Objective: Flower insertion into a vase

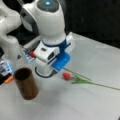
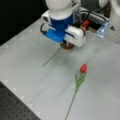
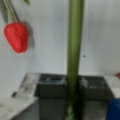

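The claw is clenched on a green flower stem, whose long axis runs straight away from the fingers in the wrist view. In a front view that stem sticks out from the raised claw above the white surface. The dark brown vase stands upright just beside the claw, toward a front view's left. A red tulip lies flat on the claw's other side

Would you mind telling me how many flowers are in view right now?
2. One red tulip lies loose on the table; the second flower's stem runs between the hand's fingers, its red head showing behind the hand. More may be out of sight.
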### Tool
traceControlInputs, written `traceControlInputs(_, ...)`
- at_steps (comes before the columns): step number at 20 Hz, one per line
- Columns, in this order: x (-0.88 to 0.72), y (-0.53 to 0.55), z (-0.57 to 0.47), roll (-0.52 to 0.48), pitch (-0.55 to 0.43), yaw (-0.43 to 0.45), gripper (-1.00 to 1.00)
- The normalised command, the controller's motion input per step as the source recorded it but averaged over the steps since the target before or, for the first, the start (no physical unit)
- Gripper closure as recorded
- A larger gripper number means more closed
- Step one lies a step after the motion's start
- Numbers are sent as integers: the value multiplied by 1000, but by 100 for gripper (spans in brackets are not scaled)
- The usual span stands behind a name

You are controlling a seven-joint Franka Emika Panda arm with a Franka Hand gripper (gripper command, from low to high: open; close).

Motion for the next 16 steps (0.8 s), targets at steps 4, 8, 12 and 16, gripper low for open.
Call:
traceControlInputs(4, -608, -270, 103, -48, -116, 55, 100)
traceControlInputs(8, -722, -392, 145, -84, -80, 102, 100)
traceControlInputs(12, -720, -424, 17, -106, -93, 167, 100)
traceControlInputs(16, -601, -341, -67, -96, -78, 156, 100)
